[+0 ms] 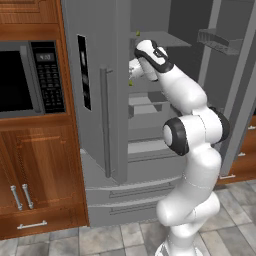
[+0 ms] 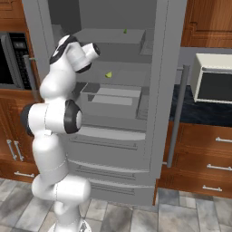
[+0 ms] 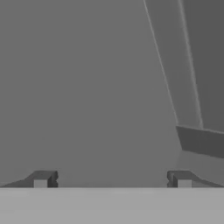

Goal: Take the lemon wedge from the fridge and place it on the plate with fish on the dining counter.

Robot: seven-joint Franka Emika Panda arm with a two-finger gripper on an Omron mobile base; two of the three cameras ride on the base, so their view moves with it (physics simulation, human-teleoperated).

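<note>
The grey fridge (image 1: 100,100) stands with its right door swung open and grey shelves showing inside. A tiny yellow-green lemon wedge (image 2: 108,74) (image 1: 131,83) lies on a middle shelf. My gripper (image 2: 94,49) (image 1: 134,67) reaches into the fridge, a little above the wedge and to its left in the right base view, not touching it. In the hand view my gripper (image 3: 112,180) is open, its fingertips (image 3: 43,179) set wide apart with nothing between them, facing plain grey fridge surfaces. The plate and the dining counter are out of view.
Another small green piece (image 2: 125,31) sits on the upper shelf. A grey drawer box (image 2: 113,97) lies below the wedge's shelf. The open door (image 2: 167,81) stands to the right. A black microwave (image 1: 25,80) in wooden cabinets is left; a white oven (image 2: 213,84) is right.
</note>
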